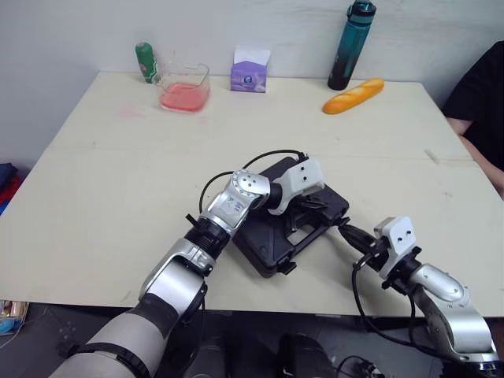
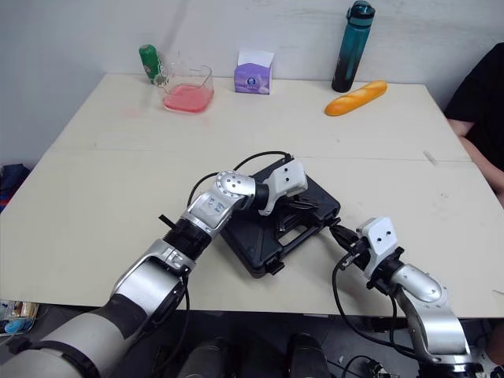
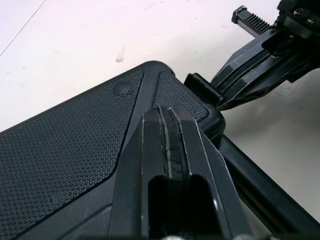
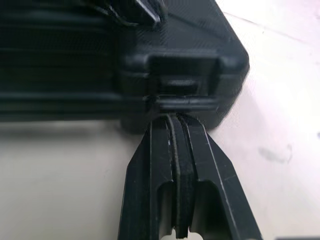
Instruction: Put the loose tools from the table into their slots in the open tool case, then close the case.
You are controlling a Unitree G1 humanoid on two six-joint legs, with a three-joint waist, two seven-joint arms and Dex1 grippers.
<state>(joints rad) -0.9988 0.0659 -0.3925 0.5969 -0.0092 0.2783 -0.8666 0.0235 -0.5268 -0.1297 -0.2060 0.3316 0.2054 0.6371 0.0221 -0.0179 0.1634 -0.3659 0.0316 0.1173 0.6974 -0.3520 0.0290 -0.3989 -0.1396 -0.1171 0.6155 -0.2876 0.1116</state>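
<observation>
Pale cream table (image 1: 118,181) against a light wall, with a green bottle (image 1: 146,61), a clear container (image 1: 183,88) of pink material, a purple box (image 1: 250,71), a teal bottle (image 1: 350,46) and a bread roll (image 1: 353,95) along the far edge, and a person's dark sleeve (image 1: 480,87) at the right margin. The black tool case (image 1: 260,244) lies near the front edge with its lid down, so the task appears to be at its closing step. The left gripper (image 3: 167,112), fingers pressed together and holding nothing, rests its tip on the textured lid near one corner, seemingly to keep the lid seated and the case from sliding. The right gripper (image 4: 175,117), likewise with fingers pressed together and empty, meets the case side-on with its tip touching the latch (image 4: 182,102), a placement that suits pushing the tab home while the other arm braces from above.
</observation>
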